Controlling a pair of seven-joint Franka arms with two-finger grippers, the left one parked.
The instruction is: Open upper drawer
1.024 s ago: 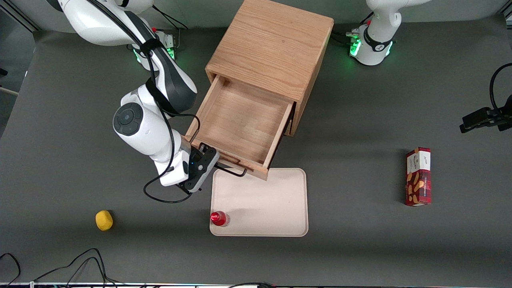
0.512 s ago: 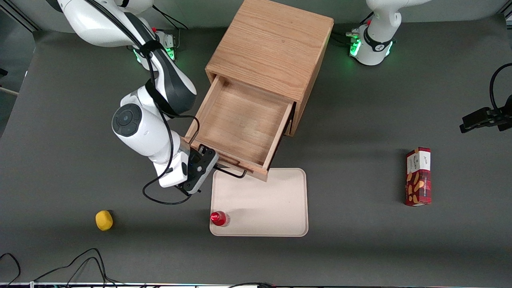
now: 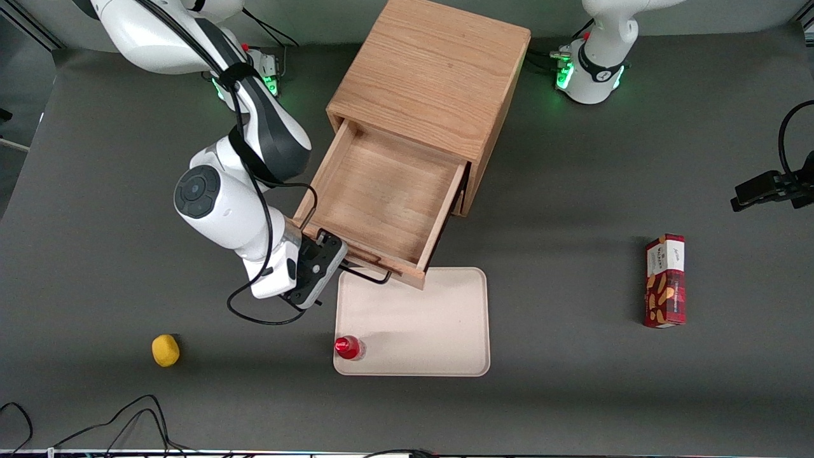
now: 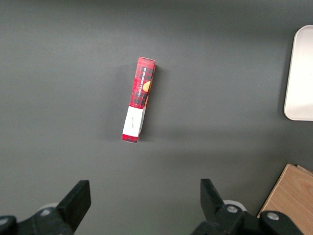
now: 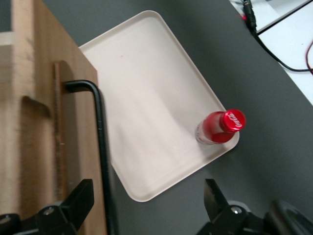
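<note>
The light oak cabinet stands in the middle of the table. Its upper drawer is pulled far out, and its inside is bare. The lower drawer is hidden beneath it. The black wire handle on the drawer front hangs over the tray's edge. My right gripper is at the handle's end toward the working arm. In the right wrist view the gripper is open wide. The handle bar runs between the fingers, close to the one by the drawer front, and neither finger grips it.
A beige tray lies in front of the drawer, with a red-capped bottle standing at its corner. A yellow lemon-like object lies toward the working arm's end. A red snack box lies toward the parked arm's end.
The right arm's wrist housing has shifted slightly toward the working arm's end. The gripper has stayed at the handle's end and the drawer has not moved.
</note>
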